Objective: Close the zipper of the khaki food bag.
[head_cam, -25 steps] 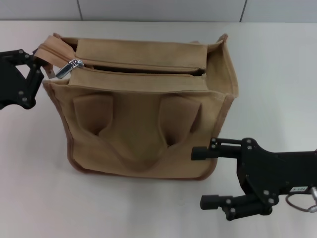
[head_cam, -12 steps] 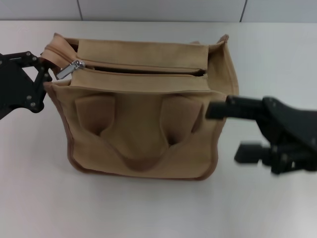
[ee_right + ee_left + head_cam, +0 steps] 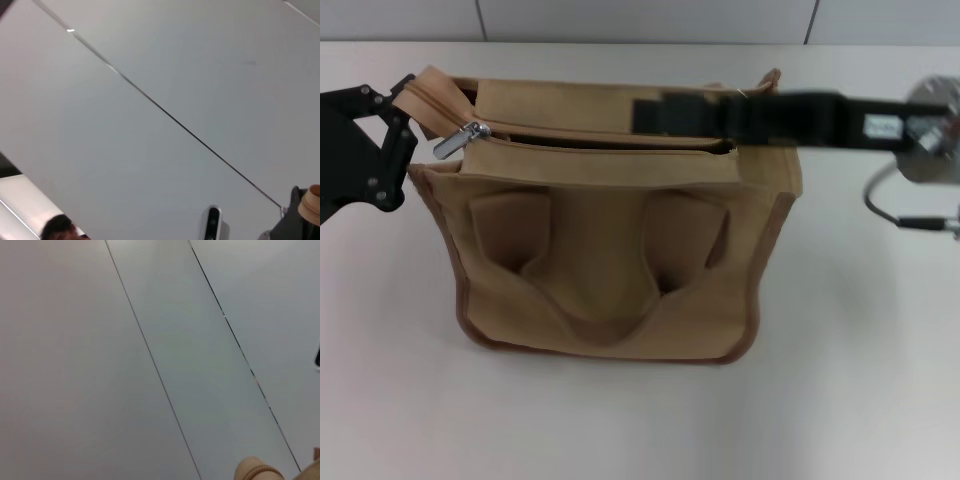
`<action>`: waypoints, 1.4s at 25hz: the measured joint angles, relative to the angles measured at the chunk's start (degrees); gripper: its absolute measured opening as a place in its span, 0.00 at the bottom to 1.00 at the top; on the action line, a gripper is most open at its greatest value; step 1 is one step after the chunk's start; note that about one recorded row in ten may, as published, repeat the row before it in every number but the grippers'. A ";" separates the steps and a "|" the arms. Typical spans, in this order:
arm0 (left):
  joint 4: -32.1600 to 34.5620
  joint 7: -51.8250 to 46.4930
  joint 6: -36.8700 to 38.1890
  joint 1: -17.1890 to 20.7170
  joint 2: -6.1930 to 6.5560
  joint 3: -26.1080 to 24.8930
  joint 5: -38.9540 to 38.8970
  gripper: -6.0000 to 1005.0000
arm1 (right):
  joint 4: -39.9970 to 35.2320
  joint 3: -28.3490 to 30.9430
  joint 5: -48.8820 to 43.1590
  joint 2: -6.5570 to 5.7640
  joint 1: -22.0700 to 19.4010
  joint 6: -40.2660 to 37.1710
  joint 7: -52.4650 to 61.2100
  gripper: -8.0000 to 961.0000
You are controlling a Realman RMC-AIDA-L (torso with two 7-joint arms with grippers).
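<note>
The boxy tan canvas food bag (image 3: 610, 215) is sitting toward the white tabletop's (image 3: 860, 400) rear edge, its khaki-taped zipper (image 3: 600, 143) gaping. The left gripper (image 3: 402, 125) is pinching the bag's left end beside the silver pull (image 3: 460, 139). The right gripper (image 3: 655, 115), jaw state unclear, is hovering over the top; it likely needs to grasp that pull next.
</note>
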 joint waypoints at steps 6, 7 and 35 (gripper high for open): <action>-1.02 0.01 0.02 -0.29 -0.05 0.02 -2.88 0.02 | -2.58 -2.83 -0.14 0.64 3.22 4.40 8.00 0.84; -1.19 -0.05 0.09 -0.34 -0.07 0.03 -3.34 0.02 | -3.00 -3.71 -0.08 0.72 3.69 5.67 9.47 0.84; -6.56 3.34 5.03 -2.54 -0.23 0.16 -7.17 0.02 | -2.73 -15.48 2.22 1.49 10.67 19.56 21.45 0.84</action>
